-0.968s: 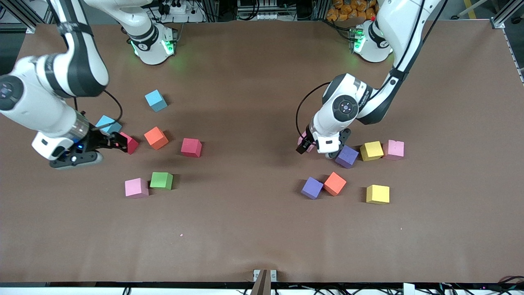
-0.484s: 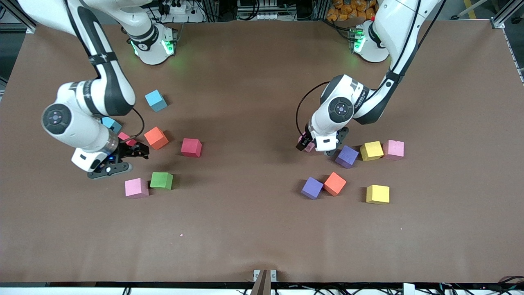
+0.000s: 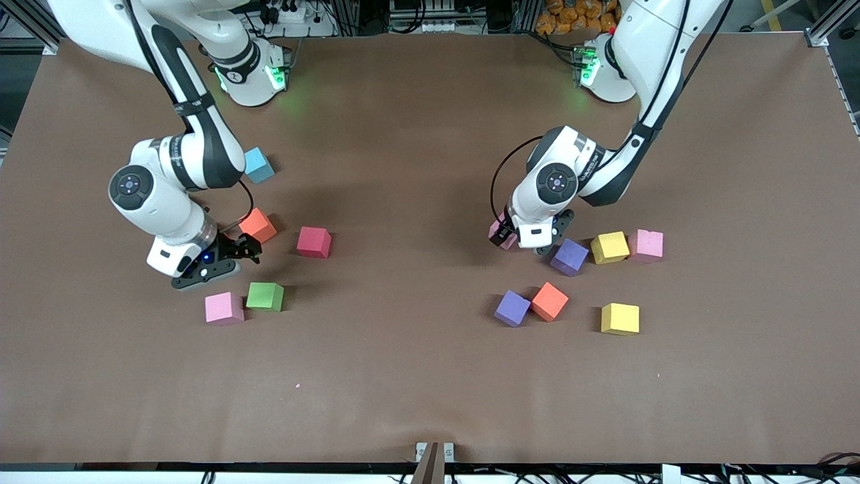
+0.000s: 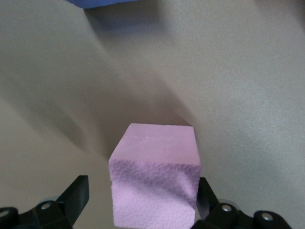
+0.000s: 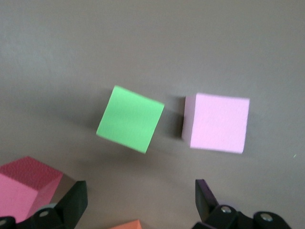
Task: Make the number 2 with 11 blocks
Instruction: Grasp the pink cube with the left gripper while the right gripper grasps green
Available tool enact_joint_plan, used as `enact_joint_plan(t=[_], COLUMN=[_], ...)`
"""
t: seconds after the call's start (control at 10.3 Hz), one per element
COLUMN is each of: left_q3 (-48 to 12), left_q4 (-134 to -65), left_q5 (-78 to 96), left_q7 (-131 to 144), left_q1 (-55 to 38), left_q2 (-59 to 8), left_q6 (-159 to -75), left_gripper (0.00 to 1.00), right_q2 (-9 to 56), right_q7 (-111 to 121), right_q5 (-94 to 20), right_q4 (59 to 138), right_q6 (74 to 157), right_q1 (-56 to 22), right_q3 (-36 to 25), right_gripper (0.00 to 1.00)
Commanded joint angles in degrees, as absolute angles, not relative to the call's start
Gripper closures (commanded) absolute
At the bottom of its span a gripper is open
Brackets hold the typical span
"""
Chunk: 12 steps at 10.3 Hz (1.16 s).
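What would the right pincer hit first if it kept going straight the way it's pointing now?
Probably bare table. The right pincer stands open and empty, aimed between the green block and a pink block; neither sits squarely in its line, though depth is unclear.

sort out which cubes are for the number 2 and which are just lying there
For the job: pink cubes, red cube, orange cubes, purple cubes, green cube, yellow cubes.
Lying about: light-blue cube; maybe one yellow.

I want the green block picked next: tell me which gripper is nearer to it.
Right. The right gripper is open above the table beside the orange block, close to the green block. The left gripper is at a pink block, toward the left arm's end of the table.
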State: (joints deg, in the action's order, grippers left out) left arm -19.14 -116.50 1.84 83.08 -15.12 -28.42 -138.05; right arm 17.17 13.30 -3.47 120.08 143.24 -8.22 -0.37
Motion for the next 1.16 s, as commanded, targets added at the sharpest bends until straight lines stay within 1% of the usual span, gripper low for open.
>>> enact_joint_plan(t=[0.0,0.19,0.29,0.39,0.58,0.68,0.97,1.07], left_q3=[-19.16,-19.16,-19.25,-19.34,-20.21,-23.61,-32.23,-34.52], left_q4=[-116.37,-116.11,-116.02,-116.10,-116.02,-116.10,-116.10,-116.28], left_q5=[0.53,0.44,0.27,-1.22,-2.72,-2.64,-2.72,-2.72], left_q7=[84.55,84.46,83.59,83.32,80.27,76.24,72.70,69.81], left_q1=[-15.21,-15.64,-15.91,-17.04,-19.77,-19.51,-20.04,-20.39], left_q2=[-29.61,-30.32,-29.89,-29.36,-27.78,-27.69,-28.04,-28.21], left_q6=[-139.75,-140.45,-140.45,-140.10,-138.87,-138.78,-138.78,-138.78], left_gripper=[0.28,0.66,0.79,0.83,0.83,0.86,0.86,0.88], right_q2=[24.23,28.54,29.43,29.79,29.71,29.62,31.37,31.72], right_q7=[13.89,13.80,13.71,13.71,13.89,13.80,13.27,13.27], right_q5=[-13.82,-14.68,-14.94,-15.03,-14.94,-15.03,-15.03,-15.03], right_q4=[112.44,111.53,111.97,111.97,111.71,111.53,112.06,112.06], right_q6=[143.09,149.46,151.33,151.35,151.09,150.82,154.32,154.51], right_q1=[-10.36,-10.99,-10.99,-10.73,-10.98,-10.81,-10.98,-11.07], right_q3=[-0.70,-0.70,-0.70,-0.70,-0.79,-0.79,-0.79,-0.79], right_gripper=[0.00,0.00,0.00,0.00,0.00,0.00,0.00,0.00])
